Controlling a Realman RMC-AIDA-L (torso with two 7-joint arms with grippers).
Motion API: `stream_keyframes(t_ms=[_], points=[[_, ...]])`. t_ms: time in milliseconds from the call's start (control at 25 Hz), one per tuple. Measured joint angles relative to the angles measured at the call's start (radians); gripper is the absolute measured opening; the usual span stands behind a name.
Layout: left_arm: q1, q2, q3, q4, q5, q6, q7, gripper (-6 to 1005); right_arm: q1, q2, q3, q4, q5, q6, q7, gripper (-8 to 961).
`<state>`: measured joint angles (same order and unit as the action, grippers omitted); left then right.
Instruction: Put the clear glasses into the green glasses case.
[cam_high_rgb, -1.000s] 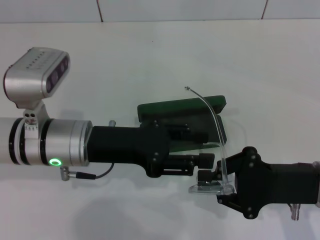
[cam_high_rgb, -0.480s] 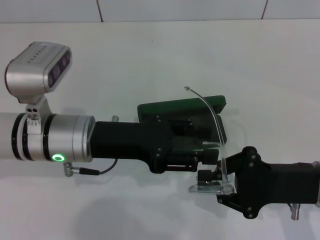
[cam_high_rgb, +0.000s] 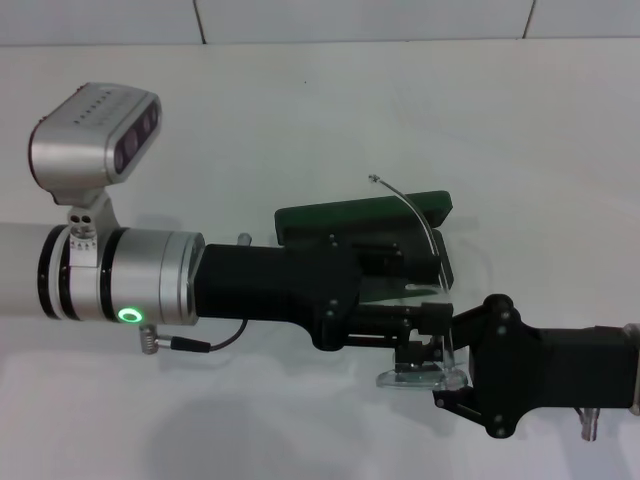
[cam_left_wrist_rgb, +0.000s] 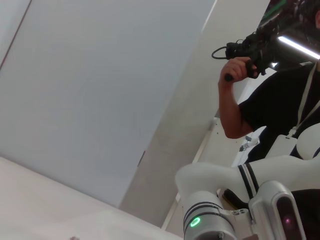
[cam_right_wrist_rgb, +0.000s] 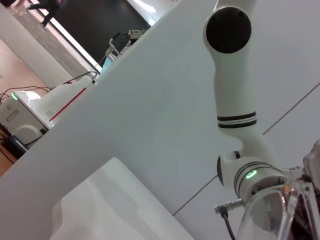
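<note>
The case (cam_high_rgb: 365, 222) lay open on the white tabletop (cam_high_rgb: 300, 110), its lid raised. The right gripper (cam_high_rgb: 425, 360) held the glasses (cam_high_rgb: 425, 375) clamped in its fingers just beside the case. The left gripper (cam_high_rgb: 425, 290) reached across the case; its finger spacing could not be told.

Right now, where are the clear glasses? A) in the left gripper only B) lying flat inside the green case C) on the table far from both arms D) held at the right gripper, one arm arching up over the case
D: in the head view the clear glasses sit at the right gripper, one thin arm curving up over the green glasses case.
</note>
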<state>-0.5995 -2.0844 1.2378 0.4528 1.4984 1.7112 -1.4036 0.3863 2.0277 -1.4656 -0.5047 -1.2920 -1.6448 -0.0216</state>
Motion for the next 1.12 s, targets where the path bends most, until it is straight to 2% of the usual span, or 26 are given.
stream_keyframes(t_ms=[600,720,880,960,1120], points=[[0.006,0.000,-0.005,-0.012,0.004,-0.006,0.005,606,0.005,0.000,0.005,0.000,0.002,0.001,-0.005,115],[0.017,0.015,-0.007,-0.007,-0.035,-0.001,0.003,606,0.002,0.000,0.002,0.000,0.002,-0.001,-0.005,114],[0.047,0.051,-0.008,-0.006,-0.088,0.003,0.010,606,-0.004,0.000,0.003,0.000,0.002,-0.026,-0.005,114],[0.071,0.073,-0.036,-0.005,-0.093,-0.006,0.025,606,-0.008,-0.003,0.008,0.000,0.005,-0.090,-0.004,114],[0.108,0.073,-0.096,-0.004,-0.084,-0.057,0.110,606,-0.003,-0.002,-0.008,0.001,0.038,-0.188,0.011,114]])
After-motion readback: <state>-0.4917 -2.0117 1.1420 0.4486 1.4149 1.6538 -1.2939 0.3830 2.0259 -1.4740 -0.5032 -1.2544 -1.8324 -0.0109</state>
